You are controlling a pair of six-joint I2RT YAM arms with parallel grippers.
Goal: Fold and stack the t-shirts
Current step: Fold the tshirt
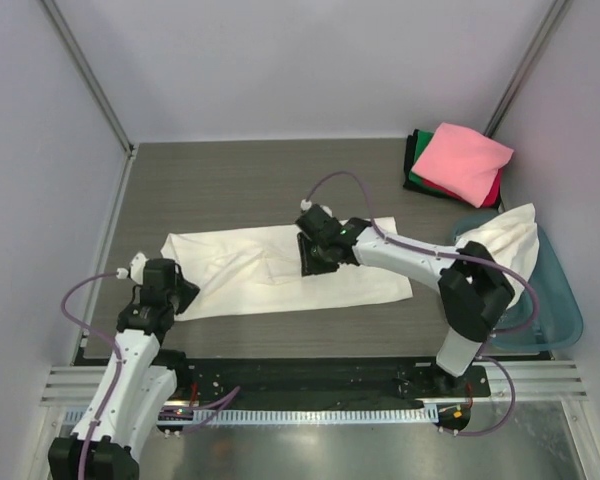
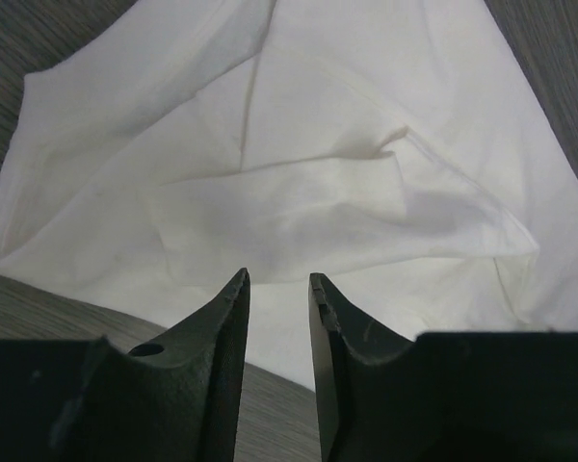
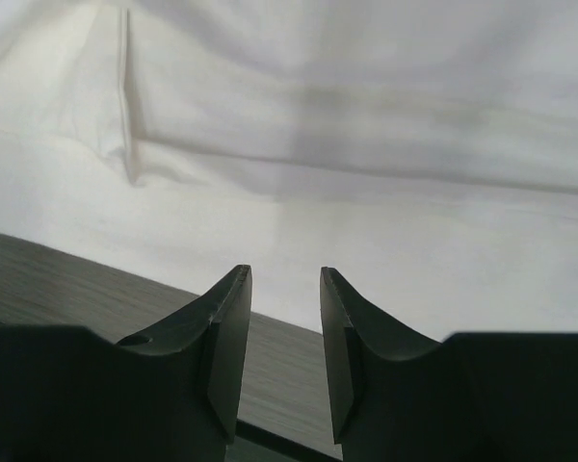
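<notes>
Folding occupies us: the cream-white cloth t-shirt [image 1: 260,265] lies spread; our left gripper [image 2: 277,275] and right gripper [image 3: 284,270] hang parted, empty. Next, we judge, each must pinch its near edge.

Overhead camera looks down on the whole table [image 1: 230,180]; both wrist cameras look closely beyond their jaws at one cream-white t-shirt [image 1: 270,270].

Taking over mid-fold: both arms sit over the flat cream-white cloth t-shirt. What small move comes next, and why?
Probably lower both and close the fingers on the cloth. The left gripper and right gripper are open with nothing between them, the right one over the middle and the left one at the border of the cream-white cloth t-shirt beside the dark wood-grain table, so no grip exists for a fold.
</notes>
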